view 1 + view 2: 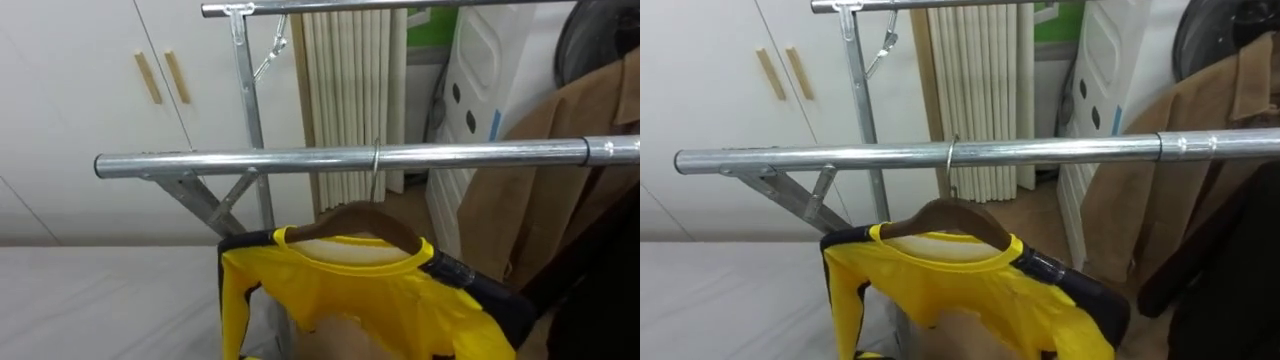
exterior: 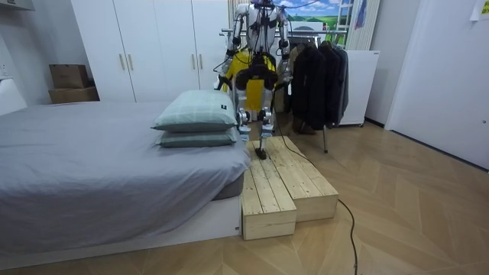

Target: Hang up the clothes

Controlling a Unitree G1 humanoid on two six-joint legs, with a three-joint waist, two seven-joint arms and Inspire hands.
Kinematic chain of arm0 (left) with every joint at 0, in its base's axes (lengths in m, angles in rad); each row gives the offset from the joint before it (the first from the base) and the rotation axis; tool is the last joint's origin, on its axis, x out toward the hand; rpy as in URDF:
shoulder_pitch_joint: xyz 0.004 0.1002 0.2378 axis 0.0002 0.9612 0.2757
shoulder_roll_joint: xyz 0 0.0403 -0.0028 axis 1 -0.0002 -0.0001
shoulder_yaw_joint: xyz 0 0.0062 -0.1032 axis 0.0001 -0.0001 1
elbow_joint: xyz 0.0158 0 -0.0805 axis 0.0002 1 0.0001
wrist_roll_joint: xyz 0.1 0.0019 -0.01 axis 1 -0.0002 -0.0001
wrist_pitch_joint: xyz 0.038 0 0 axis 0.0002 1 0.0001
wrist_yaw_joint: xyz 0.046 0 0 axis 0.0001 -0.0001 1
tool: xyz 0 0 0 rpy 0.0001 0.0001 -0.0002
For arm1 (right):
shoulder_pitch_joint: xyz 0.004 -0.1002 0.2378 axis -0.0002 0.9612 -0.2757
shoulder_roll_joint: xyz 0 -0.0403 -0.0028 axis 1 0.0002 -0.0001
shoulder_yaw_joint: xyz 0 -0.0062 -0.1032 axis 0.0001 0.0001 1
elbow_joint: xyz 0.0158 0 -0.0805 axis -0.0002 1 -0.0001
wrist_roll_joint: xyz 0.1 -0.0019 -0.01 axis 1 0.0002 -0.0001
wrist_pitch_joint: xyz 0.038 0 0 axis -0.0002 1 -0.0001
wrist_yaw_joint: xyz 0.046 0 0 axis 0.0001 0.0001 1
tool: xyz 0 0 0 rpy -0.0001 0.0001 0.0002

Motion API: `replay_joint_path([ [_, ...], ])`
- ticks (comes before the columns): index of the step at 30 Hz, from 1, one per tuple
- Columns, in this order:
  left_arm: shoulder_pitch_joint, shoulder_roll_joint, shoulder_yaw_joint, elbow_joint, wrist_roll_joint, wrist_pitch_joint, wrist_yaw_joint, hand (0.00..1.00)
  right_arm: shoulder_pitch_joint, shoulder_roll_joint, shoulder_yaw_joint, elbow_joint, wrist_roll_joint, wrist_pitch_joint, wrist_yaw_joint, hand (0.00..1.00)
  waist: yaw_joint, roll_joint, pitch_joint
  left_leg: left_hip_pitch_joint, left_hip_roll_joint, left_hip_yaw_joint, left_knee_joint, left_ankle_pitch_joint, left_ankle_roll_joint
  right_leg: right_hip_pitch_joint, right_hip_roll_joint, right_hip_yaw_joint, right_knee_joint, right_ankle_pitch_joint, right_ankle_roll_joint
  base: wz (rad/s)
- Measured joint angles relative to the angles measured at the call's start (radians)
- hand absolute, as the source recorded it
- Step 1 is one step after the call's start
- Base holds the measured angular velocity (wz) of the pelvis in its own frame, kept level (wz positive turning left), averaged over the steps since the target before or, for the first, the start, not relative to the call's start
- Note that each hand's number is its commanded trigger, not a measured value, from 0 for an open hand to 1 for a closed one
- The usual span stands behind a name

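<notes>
Hanging of a garment on a clothes rack. In the eye views a horizontal metal rail crosses the scene, and the wire hook of a wooden hanger sits over it near the middle. The yellow shirt, with dark trim along its shoulders, is draped on this hanger and hangs just below the rail, its collar round the hanger's neck. A second, higher rail runs across the top, carried by an upright post. Behind the rack stand a white wardrobe and a pale pleated curtain; a brown garment hangs to the right, and the grey bed lies at lower left. In the room view the robot stands upright on a low wooden platform beside the bed and its stacked pillows, facing the rack, with dark coats on the room view's right. Whether either robot hand is open or closed cannot be told.
</notes>
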Motion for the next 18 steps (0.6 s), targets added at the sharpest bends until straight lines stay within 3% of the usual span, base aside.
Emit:
replay_joint_path([
  [1, 0.000, -0.001, 0.009, -0.002, 0.001, -0.002, 0.000, 0.00, -0.022, -0.001, -0.001, 0.009, -0.028, 0.001, -0.004, 0.00, 0.001, 0.002, 0.0000, -0.015, 0.007, 0.019, 0.006, 0.001, -0.003, 0.001, -0.007, -0.093, -0.005, 0.001, -0.002, 0.55],
  [2, 0.000, -0.001, 0.010, -0.004, 0.002, -0.002, 0.000, 0.00, -0.029, -0.002, -0.001, 0.012, -0.051, 0.001, -0.006, 0.00, -0.001, 0.002, -0.0001, -0.019, 0.009, 0.030, 0.004, 0.006, -0.011, 0.001, -0.011, -0.141, -0.006, 0.001, -0.002, 0.83],
  [3, -0.001, -0.005, 0.010, -0.026, 0.003, -0.002, 0.000, 0.00, -0.035, -0.007, -0.001, 0.017, -0.089, 0.000, -0.011, 0.00, -0.005, 0.001, 0.0000, -0.031, 0.011, 0.059, -0.004, 0.015, -0.023, 0.003, -0.021, -0.258, -0.012, 0.001, -0.002, 1.16],
  [4, -0.004, -0.014, 0.007, -0.053, 0.001, -0.002, -0.004, 0.00, -0.036, -0.014, -0.001, 0.018, -0.106, 0.001, -0.017, 0.00, -0.008, -0.005, -0.0021, -0.042, 0.018, 0.116, 0.029, 0.010, -0.018, 0.001, -0.033, -0.389, -0.029, 0.001, -0.002, 1.27],
  [5, -0.005, -0.018, 0.006, -0.060, -0.001, -0.002, -0.008, 0.00, -0.032, -0.016, -0.002, 0.019, -0.117, 0.002, -0.024, 0.00, -0.010, -0.006, -0.0003, -0.055, 0.031, 0.156, 0.081, -0.001, -0.013, 0.006, -0.037, -0.443, -0.038, 0.001, -0.002, 1.08],
  [6, -0.001, -0.024, 0.007, -0.058, -0.011, -0.002, -0.023, 0.00, -0.038, -0.020, -0.001, 0.014, -0.138, 0.004, -0.035, 0.00, -0.006, -0.007, 0.0017, -0.061, 0.053, 0.202, 0.195, -0.027, 0.006, 0.022, -0.041, -0.510, -0.044, 0.001, -0.001, 0.82],
  [7, 0.000, -0.024, 0.007, -0.057, -0.018, -0.001, -0.039, 0.00, -0.047, -0.017, -0.001, 0.008, -0.147, 0.004, -0.044, 0.00, -0.016, -0.010, 0.0016, -0.059, 0.075, 0.228, 0.301, -0.039, 0.005, 0.039, -0.042, -0.588, -0.056, -0.001, 0.003, 0.81],
  [8, -0.001, -0.024, 0.007, -0.059, -0.018, -0.002, -0.046, 0.00, -0.054, -0.014, 0.000, 0.002, -0.147, 0.005, -0.048, 0.00, -0.029, -0.015, 0.0030, -0.060, 0.089, 0.236, 0.348, -0.044, 0.002, 0.048, -0.045, -0.635, -0.061, -0.008, 0.015, 0.90],
  [9, -0.003, -0.030, 0.003, -0.064, -0.020, -0.003, -0.059, 0.00, -0.049, -0.009, 0.000, -0.016, -0.146, 0.005, -0.057, 0.00, -0.041, -0.024, -0.0007, -0.053, 0.109, 0.284, 0.424, -0.051, 0.008, 0.052, -0.057, -0.775, -0.063, -0.028, 0.052, 0.74],
  [10, 0.001, -0.047, -0.002, -0.068, -0.035, -0.005, -0.074, 0.00, -0.057, -0.015, 0.005, -0.038, -0.142, 0.004, -0.068, 0.00, -0.058, 0.001, -0.0027, -0.042, 0.124, 0.328, 0.472, -0.051, 0.008, 0.044, -0.070, -0.879, -0.014, -0.051, 0.091, 0.67],
  [11, 0.002, -0.059, -0.005, -0.067, -0.046, -0.004, -0.078, 0.00, -0.062, -0.021, 0.009, -0.058, -0.136, 0.003, -0.073, 0.00, -0.079, 0.033, -0.0025, -0.042, 0.151, 0.339, 0.488, -0.051, 0.009, 0.026, -0.077, -0.889, 0.053, -0.061, 0.110, 0.67],
  [12, -0.003, -0.072, -0.005, -0.070, -0.068, -0.005, -0.093, 0.00, -0.080, -0.024, 0.016, -0.090, -0.107, -0.003, -0.078, 0.00, -0.111, 0.093, 0.0102, -0.042, 0.231, 0.376, 0.488, -0.118, 0.035, -0.036, -0.093, -0.774, 0.219, -0.086, 0.103, 0.93],
  [13, -0.022, -0.061, -0.004, -0.068, -0.069, -0.009, -0.100, 0.00, -0.064, -0.003, 0.025, -0.127, -0.075, 0.005, -0.086, 0.00, -0.125, 0.077, 0.0131, -0.058, 0.240, 0.386, 0.503, -0.176, 0.017, -0.103, -0.142, -0.552, 0.346, -0.157, 0.049, 1.08],
  [14, -0.035, -0.050, -0.004, -0.070, -0.067, -0.017, -0.102, 0.00, -0.059, 0.011, 0.026, -0.132, -0.070, 0.011, -0.086, 0.00, -0.126, 0.046, 0.0116, -0.072, 0.228, 0.389, 0.518, -0.203, 0.000, -0.114, -0.173, -0.504, 0.354, -0.201, 0.057, 1.45],
  [15, -0.061, -0.048, -0.028, -0.075, -0.068, -0.033, -0.103, 0.00, -0.058, 0.020, 0.007, -0.120, -0.074, 0.019, -0.083, 0.00, -0.123, 0.029, 0.0095, -0.082, 0.222, 0.416, 0.525, -0.239, -0.016, -0.115, -0.190, -0.604, 0.356, -0.237, 0.014, 1.41],
  [16, -0.065, -0.052, -0.053, -0.081, -0.073, -0.039, -0.104, 0.00, -0.059, 0.019, -0.015, -0.109, -0.072, 0.017, -0.083, 0.00, -0.118, 0.019, 0.0085, -0.075, 0.218, 0.429, 0.512, -0.244, -0.015, -0.102, -0.197, -0.647, 0.349, -0.234, 0.014, 1.69],
  [18, -0.073, -0.056, -0.147, -0.081, -0.075, -0.049, -0.116, 0.00, -0.059, 0.003, -0.051, -0.081, -0.072, -0.014, -0.088, 0.00, -0.089, 0.008, 0.0046, 0.017, 0.132, 0.448, 0.353, -0.254, -0.001, -0.062, -0.214, -0.716, 0.300, -0.205, 0.048, 1.36],
])
